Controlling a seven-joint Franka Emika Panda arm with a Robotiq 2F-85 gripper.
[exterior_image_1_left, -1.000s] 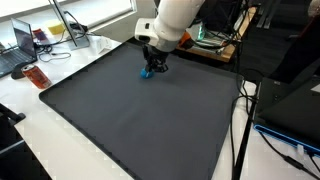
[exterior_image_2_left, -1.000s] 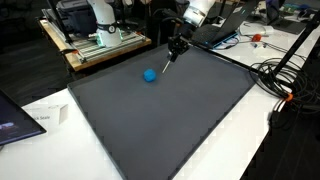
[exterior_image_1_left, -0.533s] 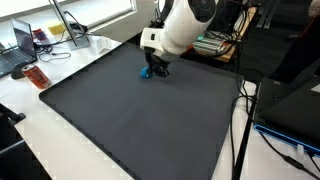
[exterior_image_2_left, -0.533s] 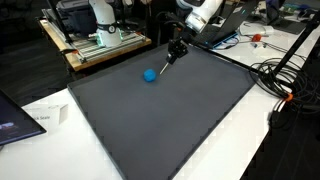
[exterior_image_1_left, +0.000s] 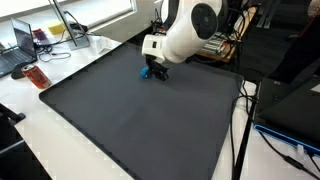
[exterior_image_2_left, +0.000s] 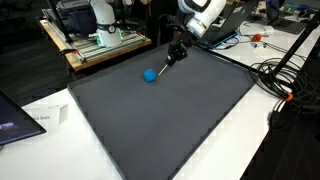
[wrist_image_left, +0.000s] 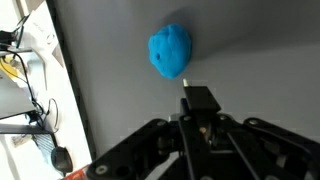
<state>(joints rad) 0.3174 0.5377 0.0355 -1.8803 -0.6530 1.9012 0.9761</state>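
The black two-fingered tool (wrist_image_left: 200, 100), its fingers closed on a thin metal-tipped tool, hangs just beside the small blue lumpy ball (wrist_image_left: 170, 50), which lies apart from it on the dark grey matted surface (exterior_image_2_left: 170, 120). This looks like an approach; grasping next would require spreading the fingers first.

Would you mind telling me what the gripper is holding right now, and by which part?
A thin metal-tipped tool is held. The gripper is shut on it, beside the blue ball, which lies free on the dark mat.
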